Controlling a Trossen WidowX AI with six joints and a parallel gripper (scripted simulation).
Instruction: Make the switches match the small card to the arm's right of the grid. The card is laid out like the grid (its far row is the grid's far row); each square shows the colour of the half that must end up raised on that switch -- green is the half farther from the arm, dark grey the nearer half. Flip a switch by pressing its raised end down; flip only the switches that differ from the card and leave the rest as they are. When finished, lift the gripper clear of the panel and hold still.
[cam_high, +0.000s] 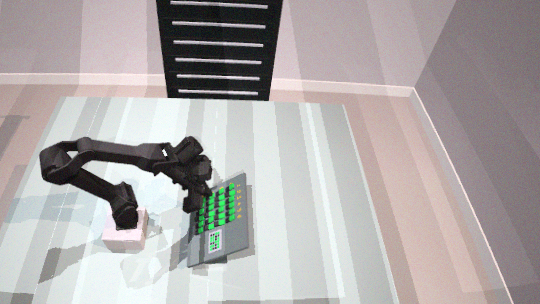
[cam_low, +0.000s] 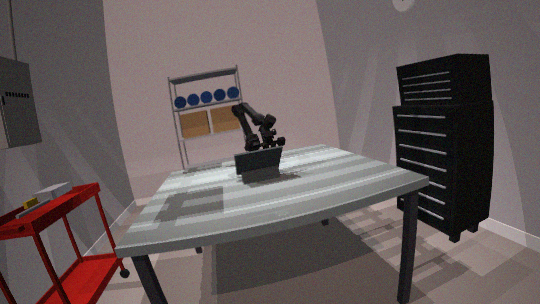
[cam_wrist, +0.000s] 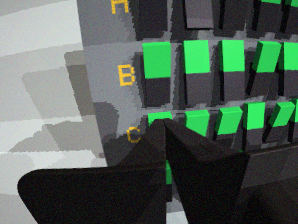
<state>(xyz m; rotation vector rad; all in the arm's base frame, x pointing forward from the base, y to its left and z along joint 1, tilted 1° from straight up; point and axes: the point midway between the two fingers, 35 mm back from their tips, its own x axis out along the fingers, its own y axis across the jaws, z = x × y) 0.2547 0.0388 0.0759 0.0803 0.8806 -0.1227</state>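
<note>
Wrist view, tool (cam_wrist: 164, 137) pinched closed, empty, tip over row C switch (cam_wrist: 157, 121), panel (cam_high: 239, 235) tilted.

Grey striped desk (cam_low: 310, 190); black drawer cabinet (cam_low: 445, 145); red cart (cam_low: 60, 200); shelf rack (cam_low: 172, 110), possibly holding boxes.

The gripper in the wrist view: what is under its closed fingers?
Under the shut gripper lies the grey switch panel, at row C. A green strip of the next row's first switch shows between the fingers. The rest of that switch, and any rows below, are mostly covered.
</note>
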